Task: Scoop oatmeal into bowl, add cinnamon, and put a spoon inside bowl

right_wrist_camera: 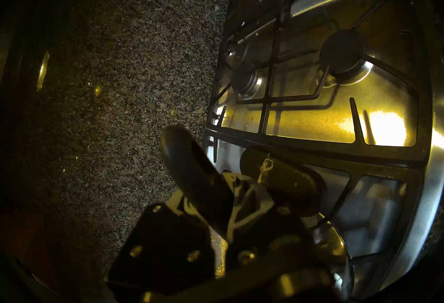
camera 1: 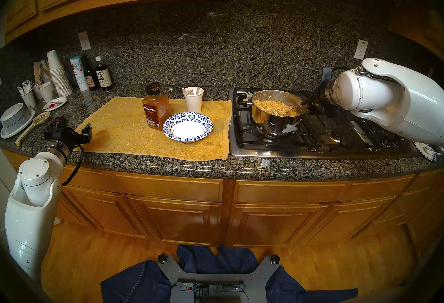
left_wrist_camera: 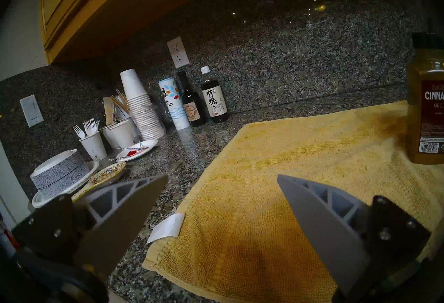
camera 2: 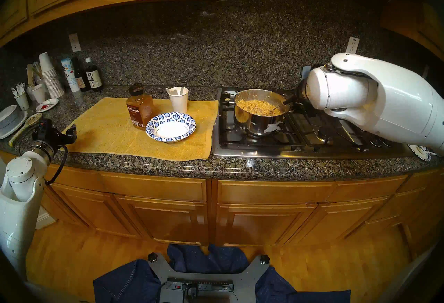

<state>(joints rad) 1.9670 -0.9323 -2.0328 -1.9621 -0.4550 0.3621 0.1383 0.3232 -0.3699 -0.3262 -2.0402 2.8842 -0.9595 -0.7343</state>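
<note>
The empty blue-and-white patterned bowl [camera 1: 173,120] sits on a yellow towel [camera 1: 125,127]. The cinnamon [camera 1: 156,110] jar stands upright just to its left, touching or nearly touching the rim. Tan oatmeal [camera 1: 277,107] fills a steel pot [camera 1: 271,124] on the stove. My right gripper [camera 1: 313,100] is shut on the black handle of a metal serving spoon [camera 1: 296,106], whose tip lies in the oatmeal. That black handle [right_wrist_camera: 189,163] also shows in the right wrist view. A white plastic spoon [camera 1: 186,90] stands in a paper cup [camera 1: 193,103] behind the bowl. My left gripper [left_wrist_camera: 222,177] is open and empty over the towel's left edge.
Stacked grey-white bowls [camera 1: 13,118], a speckled ceramic spoon [camera 1: 36,124], paper cups [camera 1: 57,74], forks, a salt tube and two dark bottles [camera 1: 103,76] crowd the counter's far left. The gas stove [camera 1: 312,144] has black grates. A patterned plate [camera 1: 426,151] lies at the far right.
</note>
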